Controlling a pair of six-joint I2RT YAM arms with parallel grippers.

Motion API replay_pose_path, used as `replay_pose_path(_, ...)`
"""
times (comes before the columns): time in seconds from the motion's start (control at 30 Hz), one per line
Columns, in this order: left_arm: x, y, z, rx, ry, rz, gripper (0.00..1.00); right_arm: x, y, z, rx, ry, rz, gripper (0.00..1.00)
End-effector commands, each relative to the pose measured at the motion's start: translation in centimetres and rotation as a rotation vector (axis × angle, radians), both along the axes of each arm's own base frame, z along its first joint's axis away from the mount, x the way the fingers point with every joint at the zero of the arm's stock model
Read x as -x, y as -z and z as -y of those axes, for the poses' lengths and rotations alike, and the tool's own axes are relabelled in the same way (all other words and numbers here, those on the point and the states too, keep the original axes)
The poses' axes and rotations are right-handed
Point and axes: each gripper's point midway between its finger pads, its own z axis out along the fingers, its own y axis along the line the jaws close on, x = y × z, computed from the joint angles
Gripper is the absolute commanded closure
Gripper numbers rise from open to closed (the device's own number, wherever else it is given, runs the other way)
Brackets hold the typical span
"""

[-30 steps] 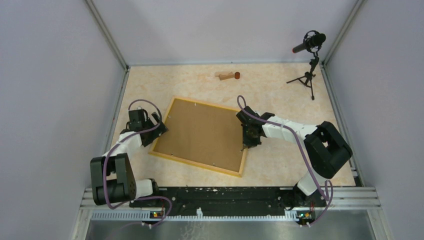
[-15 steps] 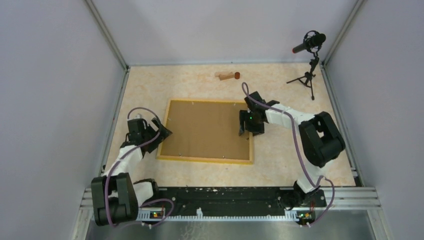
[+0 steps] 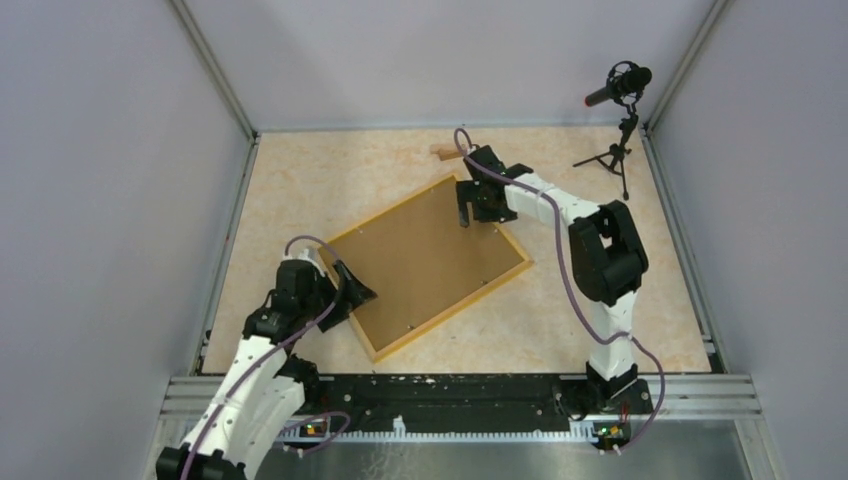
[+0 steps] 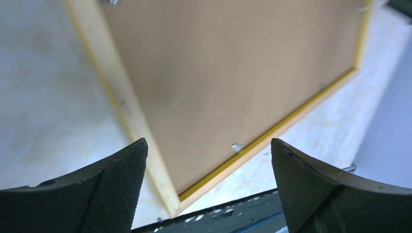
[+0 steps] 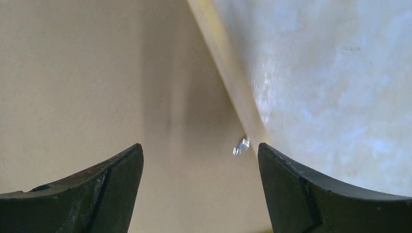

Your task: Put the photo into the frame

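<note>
Now: frame (image 4: pixel 127 114) yellow-rimmed, brown backing (image 4: pixel 233 73) up; left gripper (image 4: pixel 208 155), right gripper (image 5: pixel 200 155) spread.

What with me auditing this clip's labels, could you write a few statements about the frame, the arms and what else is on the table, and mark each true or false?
1. The frame lies flat with its brown backing facing up. True.
2. A photo lies on the table beside the frame. False: none is in view.
3. The left gripper and the right gripper are both open. True.
4. The right gripper is shut on the microphone stand. False: it is open by the frame's far corner, and the stand is apart at the far right.
</note>
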Motion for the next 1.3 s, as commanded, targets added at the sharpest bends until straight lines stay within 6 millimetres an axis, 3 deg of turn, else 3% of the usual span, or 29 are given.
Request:
replay_pose_path(0.0,-4.6,-8.6,0.4,0.037,-0.01,0.372,0.02,2.7,-6.5,2.8,0.109,0.083,0.066,0.15)
replay_pose_path(0.07,-6.4,-10.4,-0.2,0.03,-0.067,0.458,0.02,5.4,-6.1,3.1,0.035,0.154,0.018,0.15)
replay_pose_path(0.2,-11.0,-12.1,-1.2,-0.065,-0.107,0.536,0.02,10.1,-4.2,2.2,-0.163,0.319,-0.103,0.17)
replay_pose_path(0.23,-12.3,-12.6,-1.2,-0.102,-0.087,0.547,0.02,11.0,-3.7,2.2,-0.195,0.354,-0.122,0.17)
replay_pose_path(0.27,-13.9,-11.6,-1.1,-0.149,-0.055,0.505,0.02,11.4,-3.6,2.0,-0.236,0.378,-0.121,0.18)
replay_pose_path(0.3,-15.2,-12.4,-1.0,-0.188,-0.019,0.518,0.02,12.0,-3.1,1.9,-0.27,0.4,-0.127,0.18)
replay_pose_path(0.47,-21.0,-8.7,-0.6,-0.327,0.142,0.308,0.02,13.3,-1.3,1.1,-0.389,0.435,-0.15,0.2)
replay_pose_path(0.63,-23.2,-3.9,0.1,-0.273,0.211,0.195,0.02,13.2,0.4,1.3,-0.383,0.445,-0.162,0.21)
replay_pose_path(0.8,-22.3,0.6,-0.2,-0.232,0.229,0.064,0.02,12.6,1.9,1.7,-0.362,0.418,-0.148,0.22)
replay_pose_path(0.93,-19.8,1.4,0.8,-0.14,0.205,0.047,0.02,10.7,3.0,3.4,-0.322,0.4,-0.117,0.26)
replay_pose_path(1.07,-15.7,2.6,1.9,-0.055,0.208,-0.011,0.02,8.5,3.9,6.0,-0.275,0.38,-0.098,0.58)
replay_pose_path(1.2,-11.8,2.5,3.0,-0.014,0.25,-0.013,0.02,6.7,4.0,6.4,-0.287,0.268,-0.092,0.78)
replay_pose_path(1.27,-10.5,1.5,3.5,-0.001,0.272,0.014,0.02,5.9,4.0,6.7,-0.29,0.214,-0.079,0.87)
